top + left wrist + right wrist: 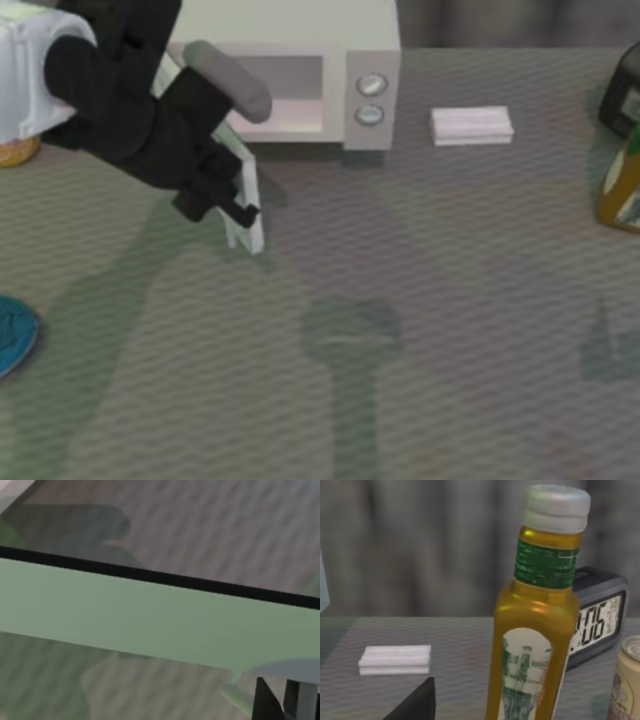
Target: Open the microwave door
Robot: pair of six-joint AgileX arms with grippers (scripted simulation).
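Microwave (330,60): back of bench, cavity exposed.
Microwave door (248,205): swung out wide.
Left pincer (240,212): pinching door's outer edge.

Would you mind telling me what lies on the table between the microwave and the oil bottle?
In the top view, only the small white block sits between the microwave and the oil bottle; the rest is bare table.

Black left arm (130,110), grey cylindrical link

The left end effector (243,212) grips the microwave door (248,205), swung wide open from the microwave (330,60).
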